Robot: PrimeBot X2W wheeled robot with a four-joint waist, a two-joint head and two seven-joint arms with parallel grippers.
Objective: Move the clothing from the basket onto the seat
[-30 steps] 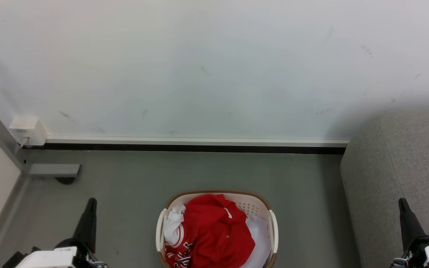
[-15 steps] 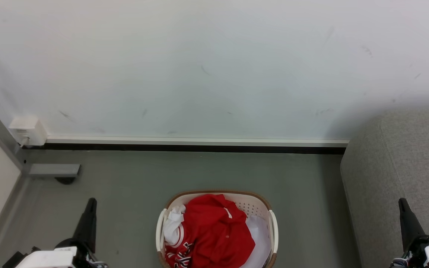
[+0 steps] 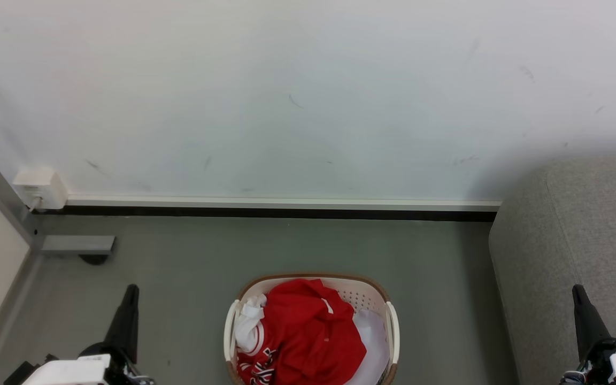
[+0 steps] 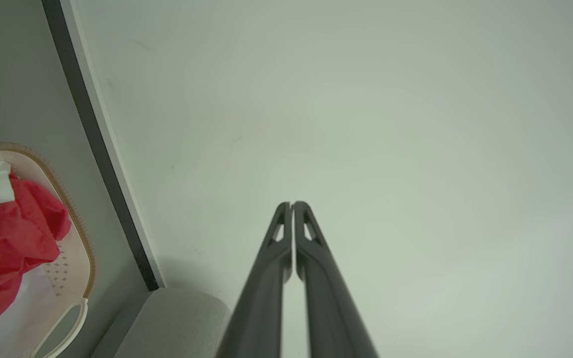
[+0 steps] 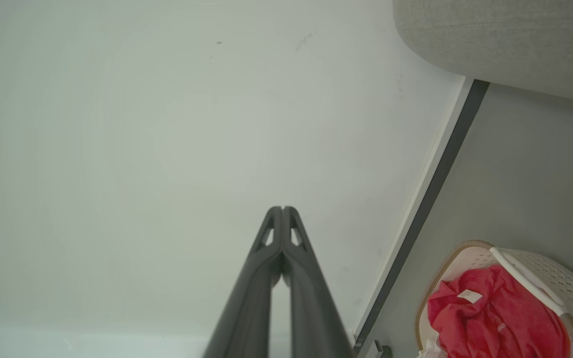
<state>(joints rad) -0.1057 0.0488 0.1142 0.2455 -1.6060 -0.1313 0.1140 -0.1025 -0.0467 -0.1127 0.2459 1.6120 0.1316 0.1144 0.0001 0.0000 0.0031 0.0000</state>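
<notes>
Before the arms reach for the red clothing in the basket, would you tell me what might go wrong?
Both the left gripper and right gripper are shut; reaching in so would only push the clothing.
A white sheet lies beside it in the basket and may get grabbed too.
The seat stands apart, so fabric may drag on the floor.

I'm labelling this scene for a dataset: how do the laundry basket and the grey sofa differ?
The basket is cream perforated plastic with a brown rim; the sofa is grey woven fabric with stitched seams. The basket is much smaller than the sofa. The basket holds red clothing and a white sheet; the sofa's visible part has no clothing on it. Both stand on the grey floor by the white wall.
</notes>
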